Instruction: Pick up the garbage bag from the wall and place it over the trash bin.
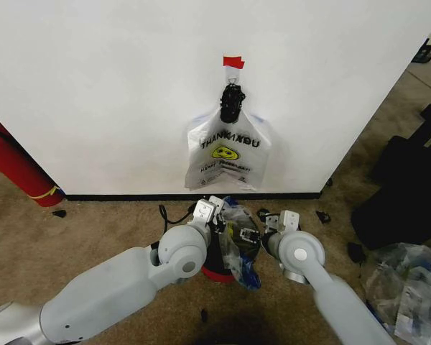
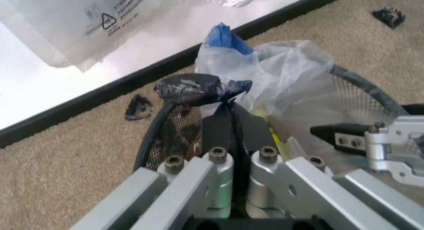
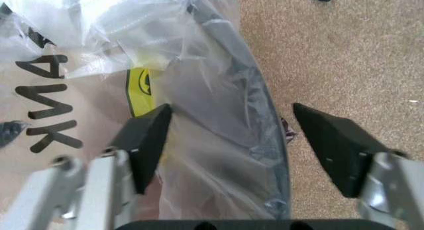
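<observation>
The garbage bag [image 1: 241,241], thin and see-through with blue edges, lies crumpled over the trash bin [image 1: 214,273], whose red base peeks out between my arms. In the left wrist view the bag [image 2: 291,76] bulges over the black mesh rim [image 2: 371,86], and my left gripper [image 2: 229,125] is shut on a dark, bunched bit of the bag's edge at the rim. My right gripper [image 3: 232,135] is open, with one finger inside the bag-covered rim [image 3: 265,115] and the other outside it. Black lettering on the bag [image 3: 46,106] shows there. In the head view both grippers [image 1: 214,212] [image 1: 273,219] flank the bin.
A white smiley bag [image 1: 226,151] hangs on the wall under red tape [image 1: 233,62]. A red fire extinguisher [image 1: 14,165] leans at the left. Black gear [image 1: 409,187] and a clear plastic heap [image 1: 409,280] crowd the right. Small dark scraps [image 2: 140,107] lie on the carpet.
</observation>
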`<state>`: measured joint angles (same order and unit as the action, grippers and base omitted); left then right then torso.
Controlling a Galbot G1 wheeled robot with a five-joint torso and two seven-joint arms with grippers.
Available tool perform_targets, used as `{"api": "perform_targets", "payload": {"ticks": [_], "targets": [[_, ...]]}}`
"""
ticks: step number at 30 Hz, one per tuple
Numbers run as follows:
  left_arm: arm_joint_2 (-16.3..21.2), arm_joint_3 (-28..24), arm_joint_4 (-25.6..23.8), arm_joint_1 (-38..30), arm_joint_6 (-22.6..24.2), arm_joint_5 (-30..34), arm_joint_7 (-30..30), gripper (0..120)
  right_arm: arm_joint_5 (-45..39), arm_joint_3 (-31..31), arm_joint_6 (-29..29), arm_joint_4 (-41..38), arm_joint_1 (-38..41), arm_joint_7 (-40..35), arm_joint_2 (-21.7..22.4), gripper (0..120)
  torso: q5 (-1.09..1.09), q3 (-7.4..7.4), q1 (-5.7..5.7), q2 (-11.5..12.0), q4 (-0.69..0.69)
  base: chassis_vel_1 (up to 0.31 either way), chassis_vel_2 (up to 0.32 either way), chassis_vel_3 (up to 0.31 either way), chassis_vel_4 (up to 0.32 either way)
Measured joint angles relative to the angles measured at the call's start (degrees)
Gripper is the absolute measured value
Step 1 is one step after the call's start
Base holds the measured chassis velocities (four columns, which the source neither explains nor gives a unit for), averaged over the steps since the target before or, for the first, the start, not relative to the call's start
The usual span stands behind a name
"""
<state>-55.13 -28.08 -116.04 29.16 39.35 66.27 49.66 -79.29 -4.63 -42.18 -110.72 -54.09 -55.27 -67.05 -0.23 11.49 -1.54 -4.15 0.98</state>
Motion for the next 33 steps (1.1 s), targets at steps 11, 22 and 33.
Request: {"api": "perform_targets", "payload": {"ticks": [11, 22, 33], "targets": [[0.40, 0.53, -0.21, 0.78, -0.02, 0.08, -0.07, 0, 0.87, 0.71, 0.08, 1.47, 0.25, -0.26, -0.80, 30, 0.01, 0.00, 0.00, 0.00, 0.00, 0.000, 0.000, 0.000, 0.000], [0.17, 0.55, -0.13, 0.99, -0.03, 0.26, -0.18, 0, 1.48, 0.72, 0.21, 2.01, 0.03, -1.20, -1.48, 0, 0.01, 0.00, 0.00, 0.00, 0.01, 0.000, 0.000, 0.000, 0.000], [1.14, 1.64, -0.87, 1.13, -0.03, 0.73, -0.18, 0, 4.78, -2.59, 0.35, 0.13, -3.21, 1.17, -2.91, 0, 0.00, 0.00, 0.00, 0.00, 0.01, 0.000, 0.000, 0.000, 0.000]]}}
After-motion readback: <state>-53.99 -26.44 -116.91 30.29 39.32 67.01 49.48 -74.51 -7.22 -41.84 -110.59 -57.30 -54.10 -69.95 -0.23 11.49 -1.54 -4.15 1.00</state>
